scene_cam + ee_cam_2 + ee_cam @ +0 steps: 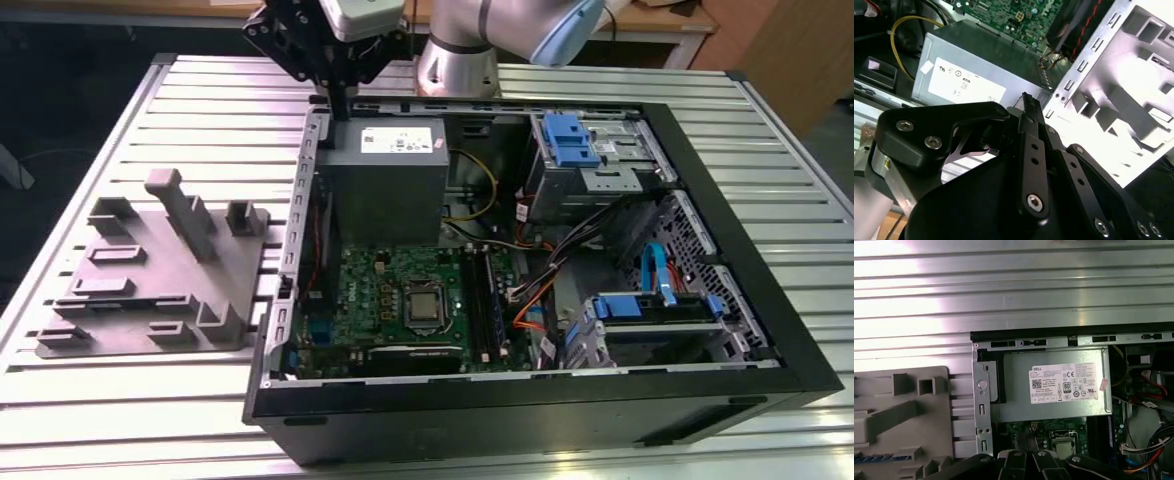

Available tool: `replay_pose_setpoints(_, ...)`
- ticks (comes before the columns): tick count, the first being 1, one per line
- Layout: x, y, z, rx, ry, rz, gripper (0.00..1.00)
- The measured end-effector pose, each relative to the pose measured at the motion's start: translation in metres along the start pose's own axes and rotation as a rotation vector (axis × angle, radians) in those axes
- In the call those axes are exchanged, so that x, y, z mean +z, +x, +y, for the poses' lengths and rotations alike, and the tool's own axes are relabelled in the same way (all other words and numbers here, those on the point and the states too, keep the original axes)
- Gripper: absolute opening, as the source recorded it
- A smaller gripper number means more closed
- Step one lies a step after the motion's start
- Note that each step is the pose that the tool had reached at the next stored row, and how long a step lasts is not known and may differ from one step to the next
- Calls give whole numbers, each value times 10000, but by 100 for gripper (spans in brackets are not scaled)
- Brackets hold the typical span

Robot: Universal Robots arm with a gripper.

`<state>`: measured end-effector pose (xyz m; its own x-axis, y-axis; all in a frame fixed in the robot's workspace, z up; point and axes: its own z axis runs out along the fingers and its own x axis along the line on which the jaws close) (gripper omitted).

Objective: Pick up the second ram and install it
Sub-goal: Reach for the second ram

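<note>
My gripper (336,103) hangs above the far corner of the open computer case (747,250), on the exterior view's left, over the grey power supply (387,170). Its black fingers (1026,107) stand together with nothing between them, and their links show in the first wrist view (1026,462). A narrow blue strip (876,458) that looks like the second ram lies in a slot of the grey fixture (904,410), well apart from the gripper. The green motherboard (387,295) lies in the case, with dark slots (489,305) beside the processor socket.
The grey fixture (147,275) with upright posts sits on the slatted metal table (200,110) on the exterior view's left of the case. Drive cages with blue latches (567,140) and loose cables (534,290) crowd the case on the exterior view's right.
</note>
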<state>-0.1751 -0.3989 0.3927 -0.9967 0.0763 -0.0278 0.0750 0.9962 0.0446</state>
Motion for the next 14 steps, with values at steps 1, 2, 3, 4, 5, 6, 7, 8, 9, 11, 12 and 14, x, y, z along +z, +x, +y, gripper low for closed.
replay_pose_setpoints(1, -1, 13, -1, 0, 1, 0, 10)
replay_pose_setpoints(2, -1, 27, -2, 0, 0, 0, 10)
replay_pose_setpoints(3, -1, 41, -3, -1, 0, -1, 10)
replay_pose_setpoints(4, -1, 57, -4, -1, -1, -1, 10)
replay_pose_setpoints(5, -1, 76, -6, -1, -1, -1, 10)
replay_pose_setpoints(6, -1, 90, -7, 0, 0, -1, 10)
replay_pose_setpoints(7, 0, 107, -8, 0, -1, -1, 10)
replay_pose_setpoints(8, 0, 124, -10, 0, 0, 0, 10)
replay_pose_setpoints(9, 1, 141, -11, 1, -1, -1, 10)
replay_pose_setpoints(11, 2, 173, -14, 0, 0, 0, 10)
replay_pose_setpoints(12, 3, 195, -15, -1, -1, -1, 10)
replay_pose_setpoints(14, 4, 235, -19, -1, -1, -2, 10)
